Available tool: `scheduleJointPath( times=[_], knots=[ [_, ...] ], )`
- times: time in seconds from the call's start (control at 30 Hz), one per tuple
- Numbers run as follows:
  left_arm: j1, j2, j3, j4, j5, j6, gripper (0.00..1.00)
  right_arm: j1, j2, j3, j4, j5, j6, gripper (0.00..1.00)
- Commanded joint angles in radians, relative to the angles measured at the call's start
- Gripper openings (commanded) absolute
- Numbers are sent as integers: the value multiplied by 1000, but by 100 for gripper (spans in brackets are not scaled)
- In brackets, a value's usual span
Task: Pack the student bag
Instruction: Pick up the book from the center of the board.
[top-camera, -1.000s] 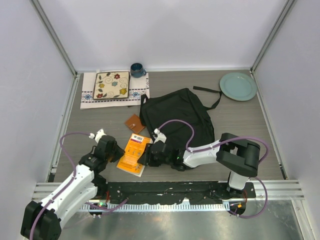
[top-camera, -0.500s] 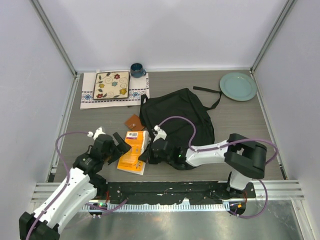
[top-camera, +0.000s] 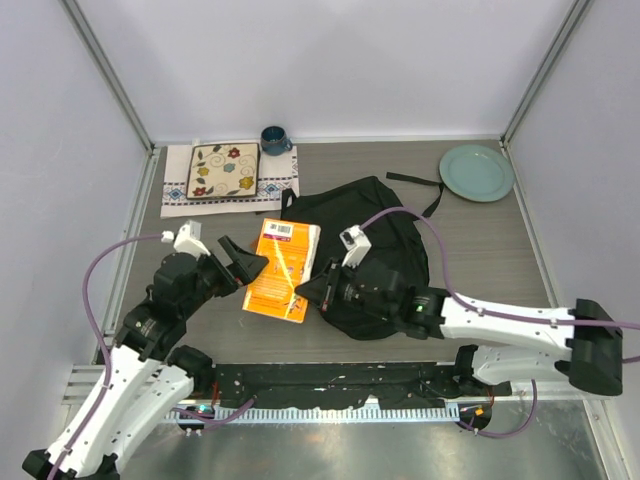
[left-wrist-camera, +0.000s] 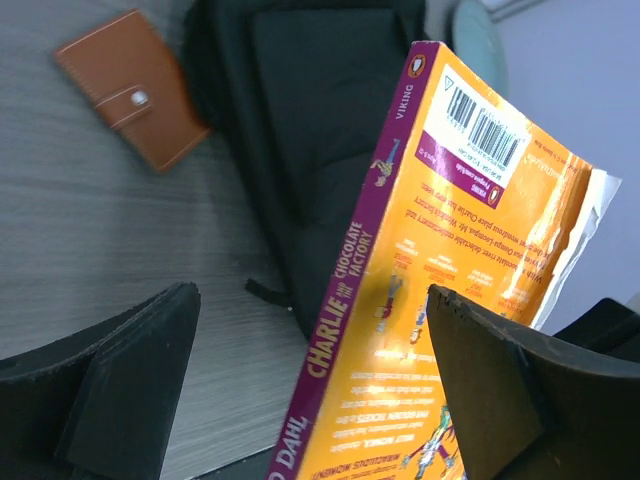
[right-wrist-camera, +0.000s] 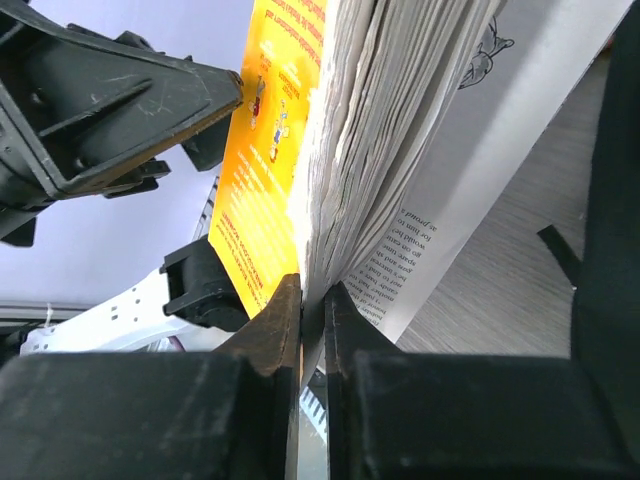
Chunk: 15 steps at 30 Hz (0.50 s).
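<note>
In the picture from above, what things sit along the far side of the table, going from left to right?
flowery square plate → blue mug → round green plate

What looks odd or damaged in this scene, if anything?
The orange book is held in the air, tilted, by the right gripper, which pinches its page edge. Its pages fan apart and one white leaf splays out sideways.

White-shelled arms, black joints, matte black tools, looping purple cables.
</note>
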<state>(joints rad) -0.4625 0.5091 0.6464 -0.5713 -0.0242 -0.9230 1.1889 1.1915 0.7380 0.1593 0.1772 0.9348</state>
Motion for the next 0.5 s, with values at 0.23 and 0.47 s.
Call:
scheduleJointPath(
  times=[0.23,0.47],
  knots=[
    [-2,199,96,483,479,99,100,-101,-328,-14,-125,-160,-292,0],
    [-2,367,117,764,745,6,100,-199,-374,-2,-144,-378,-375,0]
  ],
)
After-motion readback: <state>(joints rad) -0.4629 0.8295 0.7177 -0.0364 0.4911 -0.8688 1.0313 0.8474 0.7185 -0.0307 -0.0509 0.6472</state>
